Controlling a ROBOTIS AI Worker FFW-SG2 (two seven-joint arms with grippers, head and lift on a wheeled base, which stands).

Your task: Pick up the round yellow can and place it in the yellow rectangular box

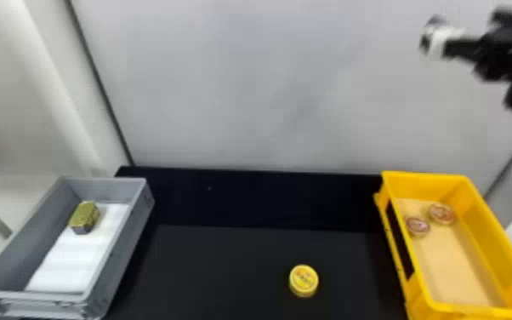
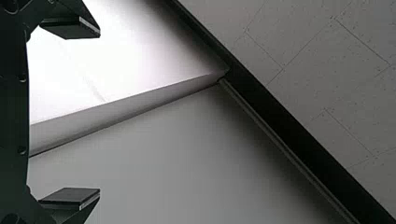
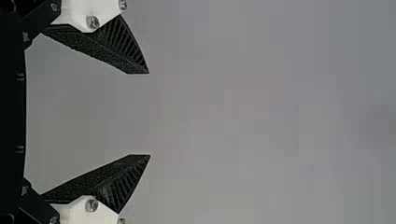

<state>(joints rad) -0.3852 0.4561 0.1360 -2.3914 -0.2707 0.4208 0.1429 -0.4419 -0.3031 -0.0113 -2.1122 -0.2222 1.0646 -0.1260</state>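
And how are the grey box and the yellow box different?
The grey box is on the left; the yellow box is on the right. The grey box holds one blocky gold thing; the yellow box holds two round cans. Both are open-topped rectangles.

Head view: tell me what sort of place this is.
Likely a robot sorting station: a grey box and a yellow box flank a black tabletop, with the right arm raised.

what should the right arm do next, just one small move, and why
Probably lower the open right pincer toward the round yellow can. The pincer is empty and raised well above the black tabletop, where the can sits to the left of the yellow rectangular box.
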